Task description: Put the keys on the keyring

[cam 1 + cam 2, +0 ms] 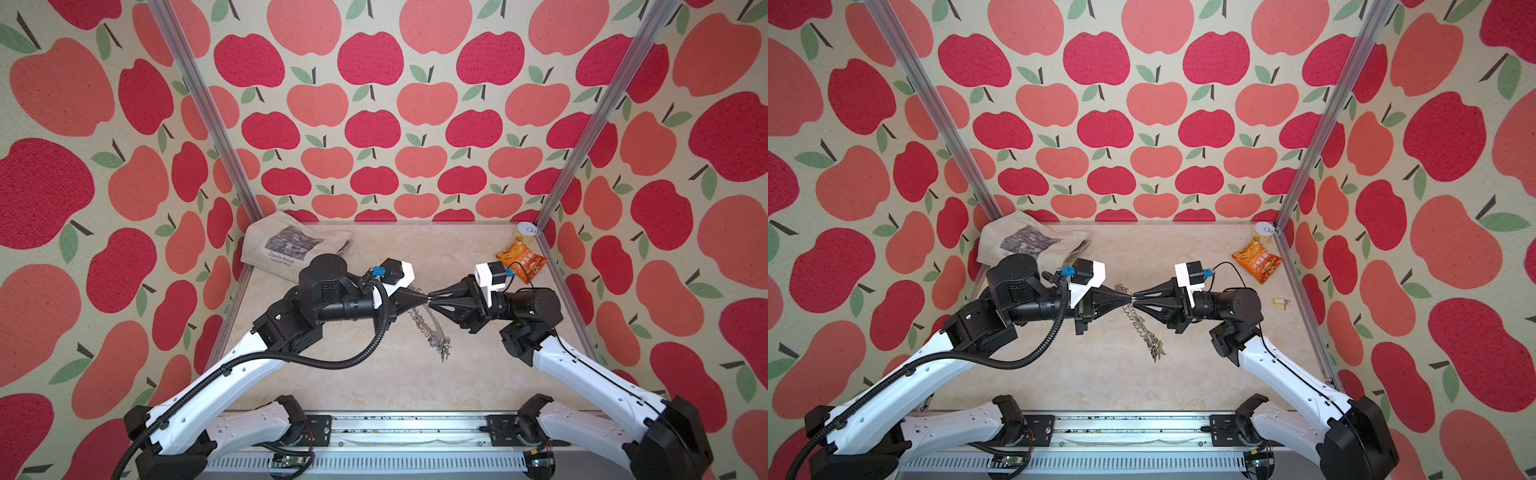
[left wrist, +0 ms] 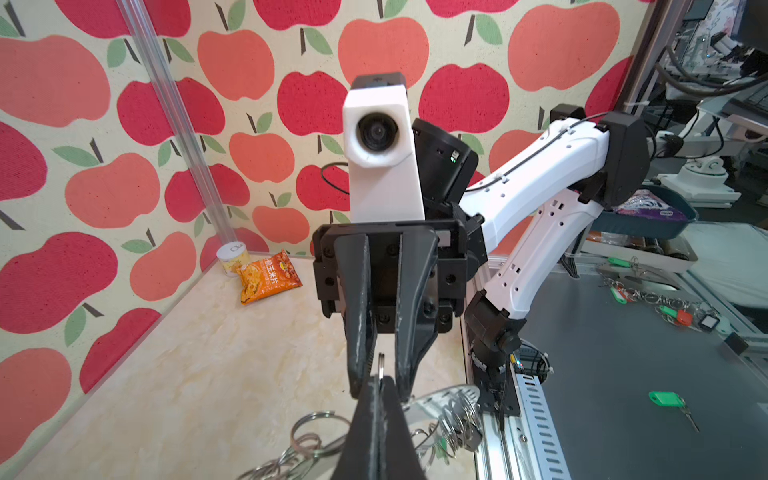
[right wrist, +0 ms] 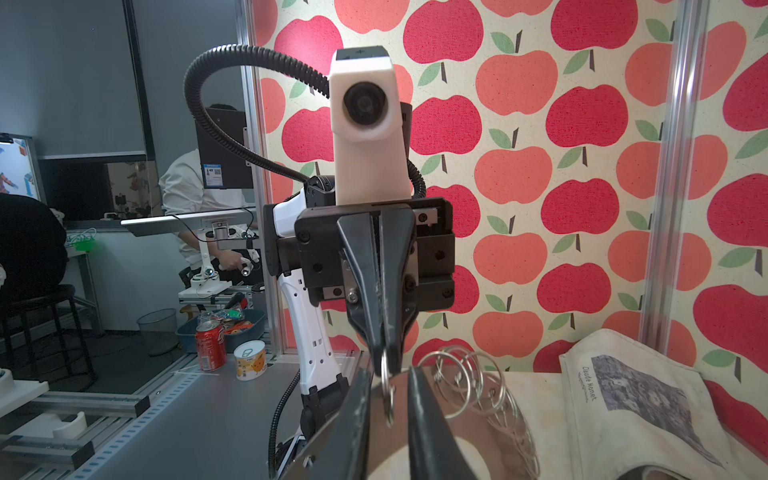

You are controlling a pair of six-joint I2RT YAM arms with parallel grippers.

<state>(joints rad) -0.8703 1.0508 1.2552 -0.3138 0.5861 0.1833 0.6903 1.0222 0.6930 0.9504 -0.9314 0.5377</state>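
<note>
Both grippers meet tip to tip above the middle of the table. My left gripper (image 1: pixel 425 298) (image 2: pixel 379 381) is shut on one small wire loop (image 2: pixel 381 362) of the keyring (image 1: pixel 428 328) (image 1: pixel 1139 324). The grey plate hangs tilted below that loop. Several keys (image 1: pixel 444 351) (image 1: pixel 1156 351) dangle from its low end. My right gripper (image 1: pixel 1134 298) (image 3: pixel 388 395) is open. The same loop (image 3: pixel 387 384) stands in its gap, touching neither finger. A loose key with a yellow tag (image 1: pixel 1280 301) lies on the table behind the right arm.
A printed cloth bag (image 1: pixel 286 245) lies at the back left. An orange snack packet (image 1: pixel 521 259) and a small can (image 1: pixel 525 233) sit in the back right corner. Outside the enclosure, a grey bench holds a green-tagged key (image 2: pixel 665 399).
</note>
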